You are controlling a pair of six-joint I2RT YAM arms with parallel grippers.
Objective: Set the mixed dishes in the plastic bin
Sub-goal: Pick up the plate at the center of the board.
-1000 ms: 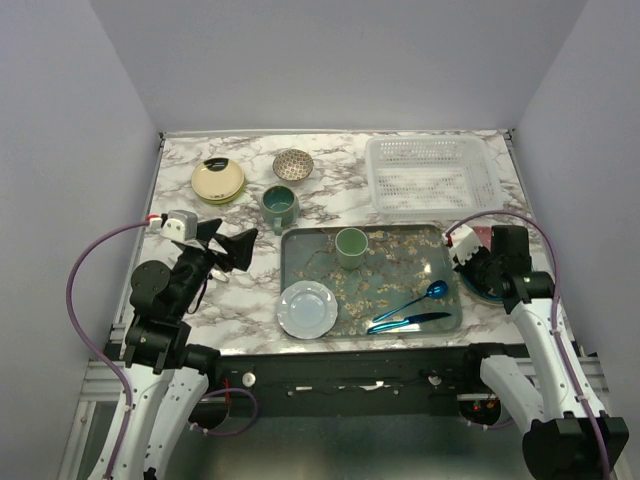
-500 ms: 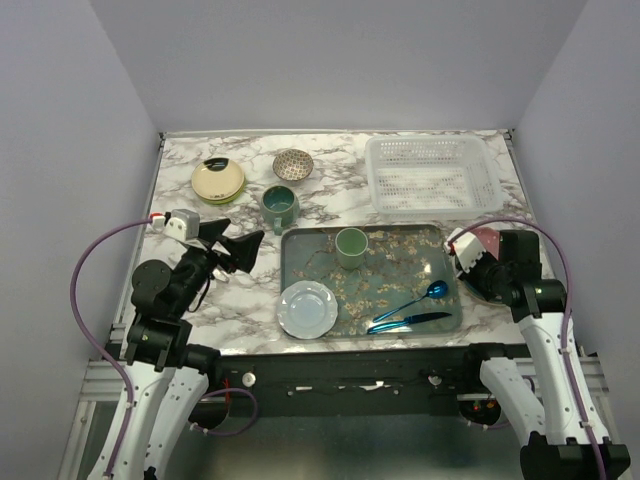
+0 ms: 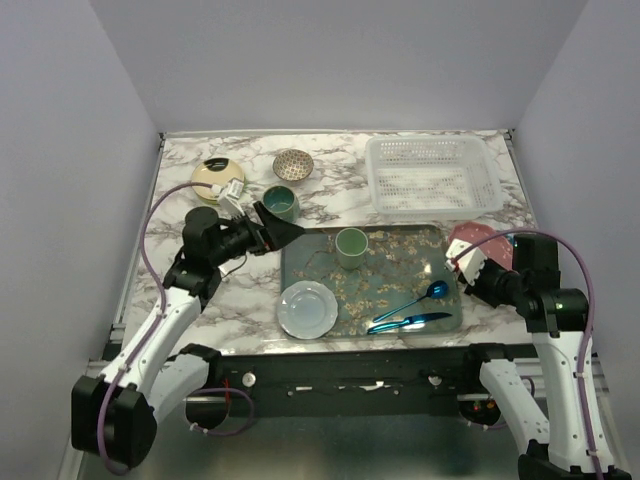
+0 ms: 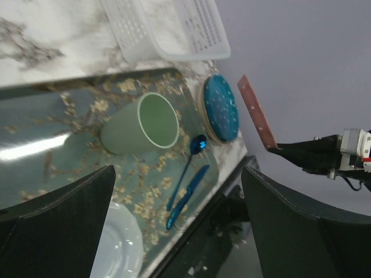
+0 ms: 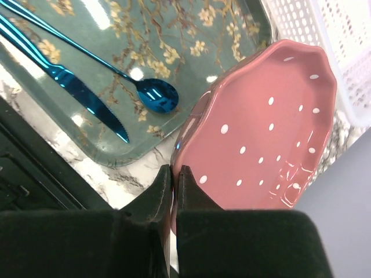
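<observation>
Rim of tilted pink plate (image 5: 261, 133) clamped in right pincer (image 5: 174, 174), left pincer (image 3: 278, 228) spread wide — arm stretched forward

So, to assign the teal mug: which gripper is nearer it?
Left. The left gripper hangs open just beside the teal mug; the right gripper, clamping a pink dotted plate, is far off to its right.

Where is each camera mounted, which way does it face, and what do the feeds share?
Top external: above and behind the bases, looking down on the table; both arms show, left claw open, right claw gripping the pink plate.
Left wrist: looks across the floral tray toward the right claw; its own spread fingers frame the view.
Right wrist: looks down its shut claw at the pink plate's rim.
Shared: both wrist views show the blue spoon and pink plate.
</observation>
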